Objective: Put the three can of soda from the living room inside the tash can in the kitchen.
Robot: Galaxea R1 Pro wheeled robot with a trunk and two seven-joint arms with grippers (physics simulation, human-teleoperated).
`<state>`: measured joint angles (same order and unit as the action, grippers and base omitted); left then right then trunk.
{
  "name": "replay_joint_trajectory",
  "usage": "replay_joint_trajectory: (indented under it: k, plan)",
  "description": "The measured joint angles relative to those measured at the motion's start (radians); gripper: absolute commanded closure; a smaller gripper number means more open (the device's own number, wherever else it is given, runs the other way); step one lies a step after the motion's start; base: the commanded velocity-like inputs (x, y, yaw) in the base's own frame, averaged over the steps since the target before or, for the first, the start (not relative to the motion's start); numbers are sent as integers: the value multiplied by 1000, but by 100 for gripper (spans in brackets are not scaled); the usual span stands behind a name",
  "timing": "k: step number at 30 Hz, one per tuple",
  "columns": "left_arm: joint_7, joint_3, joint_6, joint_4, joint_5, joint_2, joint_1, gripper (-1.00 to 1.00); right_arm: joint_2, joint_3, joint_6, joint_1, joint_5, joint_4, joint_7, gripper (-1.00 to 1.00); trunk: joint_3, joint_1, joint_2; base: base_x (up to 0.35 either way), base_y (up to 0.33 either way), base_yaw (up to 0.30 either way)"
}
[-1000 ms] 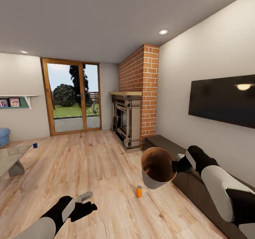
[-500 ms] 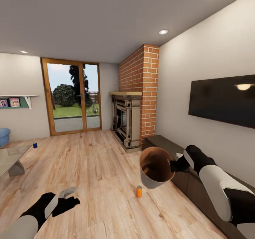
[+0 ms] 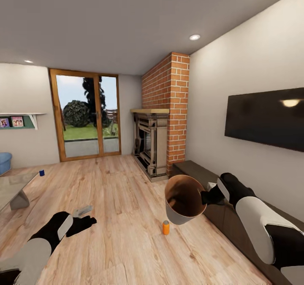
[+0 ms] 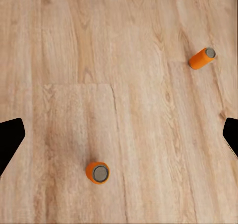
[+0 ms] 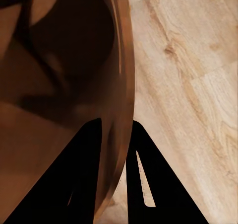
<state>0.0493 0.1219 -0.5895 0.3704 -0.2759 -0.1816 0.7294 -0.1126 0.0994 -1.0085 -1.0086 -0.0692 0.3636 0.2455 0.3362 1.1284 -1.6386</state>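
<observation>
The right hand is partly hidden behind the copper-brown tash can; its fingers pinch the rim, holding it tilted above the wood floor. Two orange cans stand on the floor, a blue can farther off. The left hand hangs spread wide, empty.

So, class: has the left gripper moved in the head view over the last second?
Yes. Against the orange soda can standing on the floor, the left gripper has swung away toward the coffee table side and now sits higher in the view.
</observation>
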Motion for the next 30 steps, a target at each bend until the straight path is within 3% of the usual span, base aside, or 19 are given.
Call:
replay_joint_trajectory:
  k: [3,9,30]
  plan:
    - [-11,0,0,0,1,0,37,-100,5,-2,1,0,-12,0,-2,100,9,12,-21,0,0,0]
    - [-19,-2,0,6,0,6,60,-100,19,-1,16,1,-9,0,-9,100,28,35,-63,0,0,0]
    - [-43,-6,2,20,3,27,95,-100,24,-1,40,2,-5,3,-14,100,94,115,-210,0,0,0]
